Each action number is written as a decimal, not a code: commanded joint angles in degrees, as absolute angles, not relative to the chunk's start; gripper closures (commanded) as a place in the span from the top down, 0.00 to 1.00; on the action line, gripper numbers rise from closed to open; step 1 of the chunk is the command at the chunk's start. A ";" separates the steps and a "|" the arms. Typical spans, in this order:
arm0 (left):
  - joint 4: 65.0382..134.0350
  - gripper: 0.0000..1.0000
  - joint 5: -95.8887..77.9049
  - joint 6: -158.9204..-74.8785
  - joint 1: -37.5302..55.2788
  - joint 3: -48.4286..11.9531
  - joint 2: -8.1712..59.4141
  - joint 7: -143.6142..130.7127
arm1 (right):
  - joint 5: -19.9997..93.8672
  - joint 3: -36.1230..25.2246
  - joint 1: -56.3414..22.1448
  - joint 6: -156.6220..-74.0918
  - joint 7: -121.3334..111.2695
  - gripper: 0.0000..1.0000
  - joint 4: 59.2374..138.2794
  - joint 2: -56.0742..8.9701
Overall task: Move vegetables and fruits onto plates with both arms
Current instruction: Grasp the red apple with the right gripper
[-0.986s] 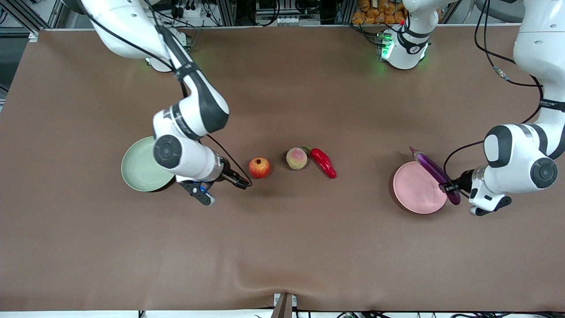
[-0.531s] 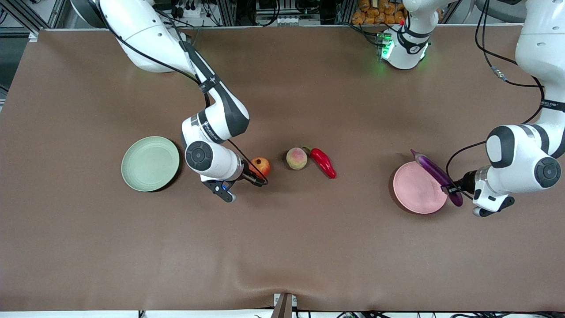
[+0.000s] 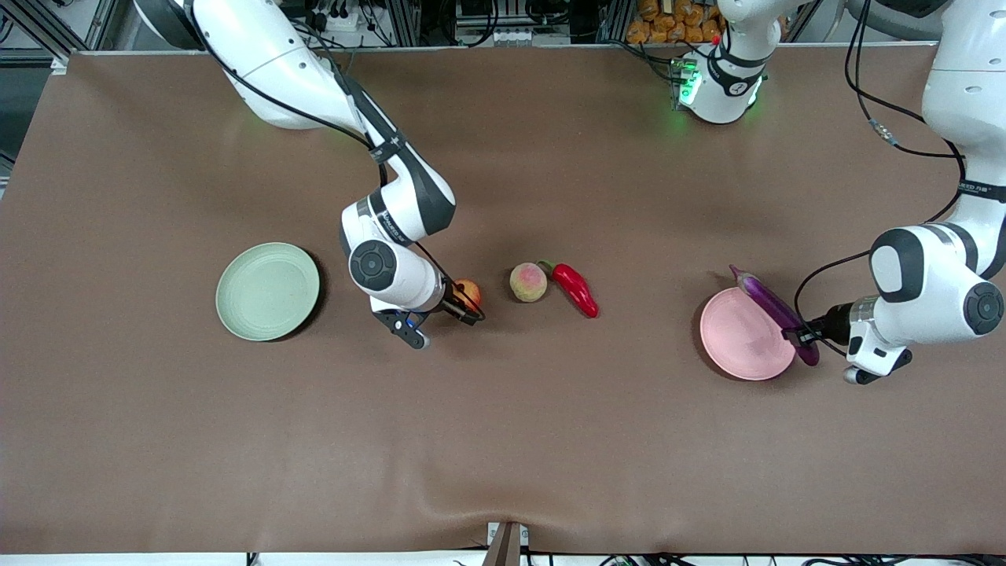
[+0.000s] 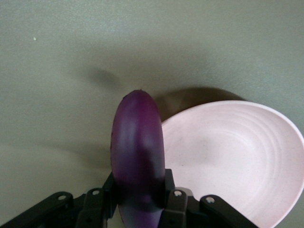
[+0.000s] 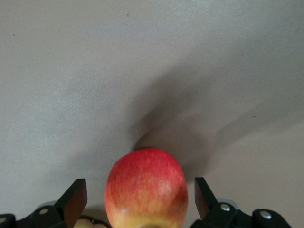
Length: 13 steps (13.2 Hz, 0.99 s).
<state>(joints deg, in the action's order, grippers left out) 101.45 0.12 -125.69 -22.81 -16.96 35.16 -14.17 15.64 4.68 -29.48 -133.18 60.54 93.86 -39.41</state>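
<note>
I am seeing the right gripper (image 3: 465,308) having advanced from the green plate (image 3: 267,292); its wide fingers now flank the apple (image 3: 469,292) at frame center. The left gripper (image 3: 795,334) keeps clamping the eggplant (image 3: 770,305) over the pink plate (image 3: 743,334), center right.

The right claw (image 3: 469,305) straddles the apple (image 3: 468,292), a gap showing either side. The peach (image 3: 528,282) and chili (image 3: 576,289) block passage just past it. The left claw (image 3: 795,334) hangs at the pink plate's (image 3: 739,342) rim; bare table (image 3: 503,440) lies all around.
</note>
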 commanded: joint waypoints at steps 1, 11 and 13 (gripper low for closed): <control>101.60 0.00 -1.75 -125.86 -23.03 -17.58 34.54 -13.18 | 16.52 5.62 -29.88 -135.35 61.35 0.85 95.45 -39.11; 101.43 0.44 -3.85 -125.24 -22.33 -17.75 35.16 -13.80 | 9.87 5.27 -20.86 -106.65 58.30 0.00 84.81 -33.77; 101.43 0.74 -4.39 -125.16 -22.24 -17.75 35.16 -13.80 | 9.49 5.36 -16.28 -102.33 50.49 0.00 86.30 -30.25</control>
<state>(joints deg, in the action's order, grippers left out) 101.47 -2.85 -125.63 -22.36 -17.67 35.34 -14.17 10.54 4.22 -21.11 -106.16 56.55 83.98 -34.52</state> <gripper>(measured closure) 0.573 0.238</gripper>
